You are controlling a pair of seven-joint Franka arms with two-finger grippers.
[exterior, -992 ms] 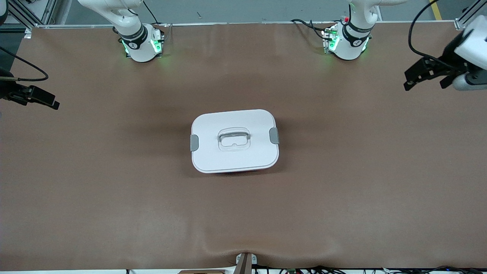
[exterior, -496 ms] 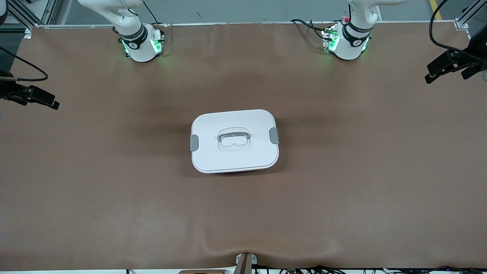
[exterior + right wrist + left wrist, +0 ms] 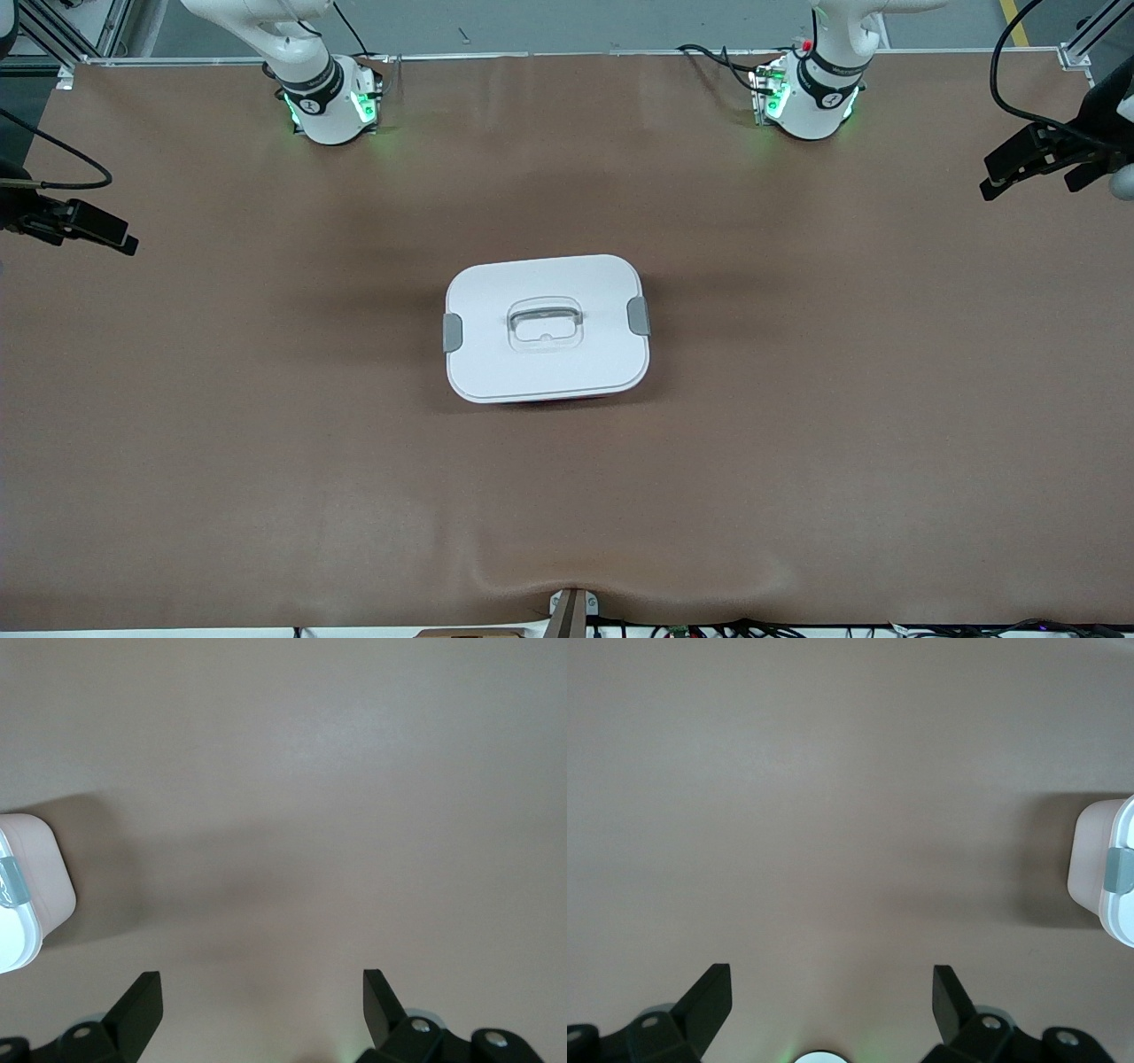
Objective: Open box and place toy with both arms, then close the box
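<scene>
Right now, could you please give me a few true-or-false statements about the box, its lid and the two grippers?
1. The white lid sits on the translucent pink plastic box. True.
2. The left gripper grips the lid's clear handle. False: it is open, over the table's left-arm end.
3. The right gripper is open, holding nothing. True.
4. A pink plush toy lies beside the box. False: none is visible.
5. A grey clip is on each short side of the lid. True.
</scene>
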